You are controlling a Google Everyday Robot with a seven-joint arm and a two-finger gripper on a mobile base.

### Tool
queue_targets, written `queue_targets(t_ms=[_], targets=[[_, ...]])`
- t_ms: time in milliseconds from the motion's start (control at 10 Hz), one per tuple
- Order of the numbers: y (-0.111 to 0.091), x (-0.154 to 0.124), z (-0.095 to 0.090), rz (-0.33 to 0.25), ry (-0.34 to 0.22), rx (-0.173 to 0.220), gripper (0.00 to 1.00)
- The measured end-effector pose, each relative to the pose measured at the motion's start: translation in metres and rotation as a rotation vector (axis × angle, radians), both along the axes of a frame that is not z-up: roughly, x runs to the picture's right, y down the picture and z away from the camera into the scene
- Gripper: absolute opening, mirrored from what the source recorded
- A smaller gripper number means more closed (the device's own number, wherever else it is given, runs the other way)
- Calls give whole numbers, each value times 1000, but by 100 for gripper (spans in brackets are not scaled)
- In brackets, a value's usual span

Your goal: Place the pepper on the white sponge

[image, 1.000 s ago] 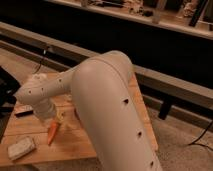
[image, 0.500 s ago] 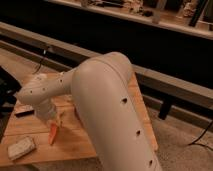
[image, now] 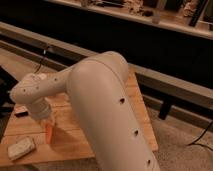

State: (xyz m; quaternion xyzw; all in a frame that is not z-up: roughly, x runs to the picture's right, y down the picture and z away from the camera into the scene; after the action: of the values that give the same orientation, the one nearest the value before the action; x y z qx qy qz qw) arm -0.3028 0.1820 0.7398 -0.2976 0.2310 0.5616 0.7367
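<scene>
The pepper (image: 48,134) is a slim orange taper, carrot-like, hanging nearly upright with its narrow tip pointing down at the tabletop (image: 62,143). Its upper end is caught in the end effector (image: 48,125), which is clenched on it well above the wood, left of the tabletop's middle. Whether the tip touches the boards cannot be told.

The white sponge (image: 21,148) lies flat at about 8 o'clock from the pepper, near it but apart, close to the front left corner. It is a small off-white block with rounded corners and a rough top.

The arm (image: 102,105) is a thick, smooth, cream-coloured shell with small round holes along one side. It fills the middle of the view and covers much of the tabletop, which is made of pale wooden slats.

A small dark flat item (image: 20,113) sits at 10 o'clock from the pepper, by the left edge.

Behind runs a long dark ledge; the floor is speckled, with a black cable (image: 201,138) at 3 o'clock.
</scene>
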Motion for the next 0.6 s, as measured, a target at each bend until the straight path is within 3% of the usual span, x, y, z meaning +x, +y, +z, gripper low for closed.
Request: queue_targets(t_ms=[400, 600], targets=[[-6, -25, -29, -146, -116, 14, 0], [-7, -35, -40, -190, -158, 17, 0]])
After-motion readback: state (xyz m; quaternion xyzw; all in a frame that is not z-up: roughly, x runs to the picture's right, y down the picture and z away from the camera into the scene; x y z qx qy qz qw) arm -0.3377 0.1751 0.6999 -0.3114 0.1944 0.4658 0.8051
